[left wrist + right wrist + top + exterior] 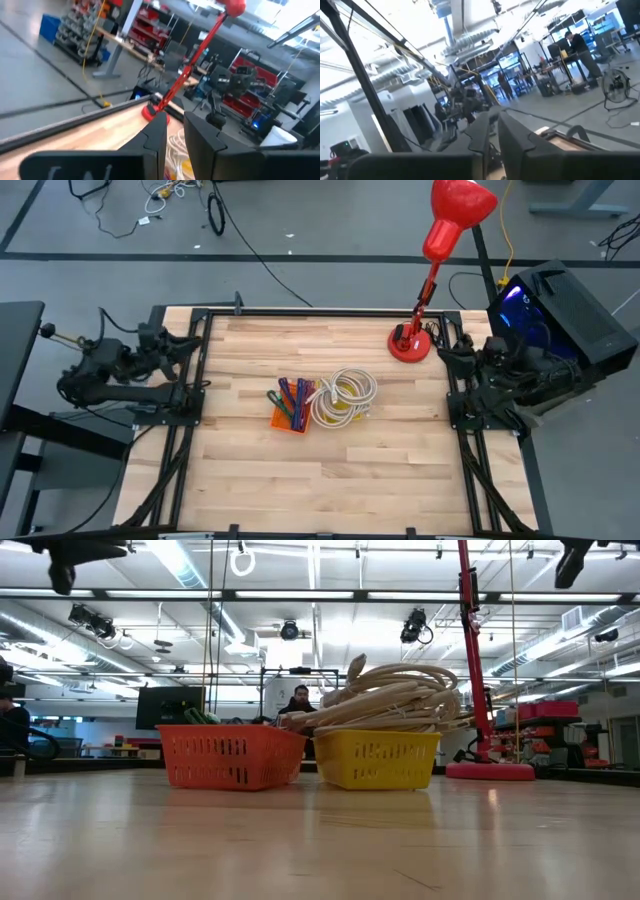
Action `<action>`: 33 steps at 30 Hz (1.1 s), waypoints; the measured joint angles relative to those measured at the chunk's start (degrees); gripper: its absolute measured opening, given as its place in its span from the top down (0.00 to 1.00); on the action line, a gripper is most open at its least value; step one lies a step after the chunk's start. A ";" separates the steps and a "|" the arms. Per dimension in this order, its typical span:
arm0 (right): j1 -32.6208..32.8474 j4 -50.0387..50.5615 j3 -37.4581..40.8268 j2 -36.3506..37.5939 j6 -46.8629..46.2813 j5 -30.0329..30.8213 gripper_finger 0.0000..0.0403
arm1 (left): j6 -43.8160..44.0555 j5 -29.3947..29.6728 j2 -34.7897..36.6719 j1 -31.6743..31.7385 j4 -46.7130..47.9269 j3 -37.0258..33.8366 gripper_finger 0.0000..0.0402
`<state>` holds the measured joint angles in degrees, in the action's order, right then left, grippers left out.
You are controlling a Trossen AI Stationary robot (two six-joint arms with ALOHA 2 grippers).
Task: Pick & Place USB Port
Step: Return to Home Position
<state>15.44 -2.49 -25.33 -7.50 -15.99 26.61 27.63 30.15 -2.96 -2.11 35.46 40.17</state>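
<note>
An orange basket (287, 412) (231, 756) stands mid-table, holding several small coloured pieces (292, 394). I cannot tell the USB port apart among them. Next to it, on its right, a yellow basket (377, 759) holds a coil of beige cable (343, 396) (385, 698). My left gripper (190, 346) (175, 137) is drawn back over the table's left edge, pointing level, its fingers a narrow gap apart with nothing between them. My right gripper (449, 358) (495, 131) is drawn back over the right edge, tipped slightly up, fingers shut and empty.
A red desk lamp (410, 342) stands on its round base at the table's far right; its pole (474, 650) rises right of the yellow basket. Bare wood (330, 480) lies on the near side of the baskets. A person (300, 700) sits beyond the table.
</note>
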 joint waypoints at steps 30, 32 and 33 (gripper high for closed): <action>-7.87 3.64 6.54 6.87 -3.65 1.66 0.98 | -5.68 0.53 -0.02 0.07 -49.69 -27.26 0.83; -8.76 3.39 6.54 6.90 -2.90 2.83 0.98 | -7.84 1.68 0.00 0.27 -55.36 -29.09 0.83; -9.20 3.42 6.54 6.90 -2.81 2.90 0.98 | -8.57 1.87 0.00 0.67 -57.90 -30.08 0.83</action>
<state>6.25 0.94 -18.79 -0.60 -18.80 29.51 19.05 32.02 -2.96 -1.44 -22.45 10.09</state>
